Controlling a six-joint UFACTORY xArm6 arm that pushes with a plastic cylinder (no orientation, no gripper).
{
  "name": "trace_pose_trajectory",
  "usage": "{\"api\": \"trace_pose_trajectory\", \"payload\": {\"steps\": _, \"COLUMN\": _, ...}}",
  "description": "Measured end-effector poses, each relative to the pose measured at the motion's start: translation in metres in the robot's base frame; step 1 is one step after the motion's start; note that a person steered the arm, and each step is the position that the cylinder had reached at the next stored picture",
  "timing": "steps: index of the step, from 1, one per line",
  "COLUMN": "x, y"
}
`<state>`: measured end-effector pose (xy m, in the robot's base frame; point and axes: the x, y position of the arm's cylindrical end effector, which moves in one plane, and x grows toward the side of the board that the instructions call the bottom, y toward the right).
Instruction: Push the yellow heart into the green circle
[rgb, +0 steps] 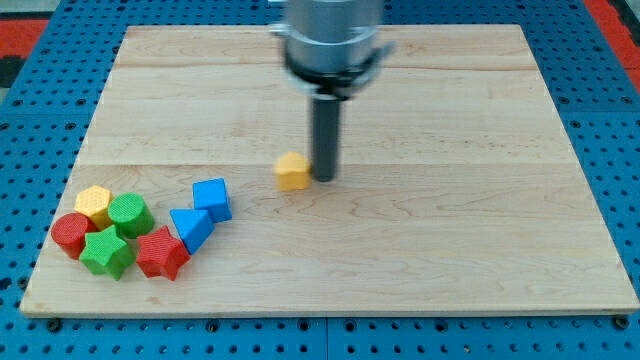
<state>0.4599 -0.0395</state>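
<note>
The yellow heart (292, 171) lies near the middle of the wooden board (450, 230). My tip (326, 179) stands just to the heart's right, touching or almost touching it. The green circle (130, 215) sits in a cluster of blocks at the view's lower left, well to the left of the heart and lower in the view. The rod rises from the tip to the grey arm head (330, 40) at the view's top.
The cluster at the lower left also holds a yellow hexagon (94, 204), a red circle (71, 234), a green star (106, 252) and a red star (161, 253). A blue triangle (190, 227) and a blue cube (212, 198) lie between the cluster and the heart.
</note>
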Motion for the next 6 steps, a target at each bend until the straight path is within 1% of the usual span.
{"api": "trace_pose_trajectory", "payload": {"steps": 1, "x": 0.000, "y": -0.090}}
{"api": "trace_pose_trajectory", "payload": {"steps": 2, "x": -0.019, "y": -0.092}}
{"api": "trace_pose_trajectory", "payload": {"steps": 3, "x": -0.042, "y": -0.110}}
{"api": "trace_pose_trajectory", "payload": {"steps": 4, "x": -0.006, "y": -0.134}}
{"api": "trace_pose_trajectory", "payload": {"steps": 6, "x": -0.013, "y": -0.141}}
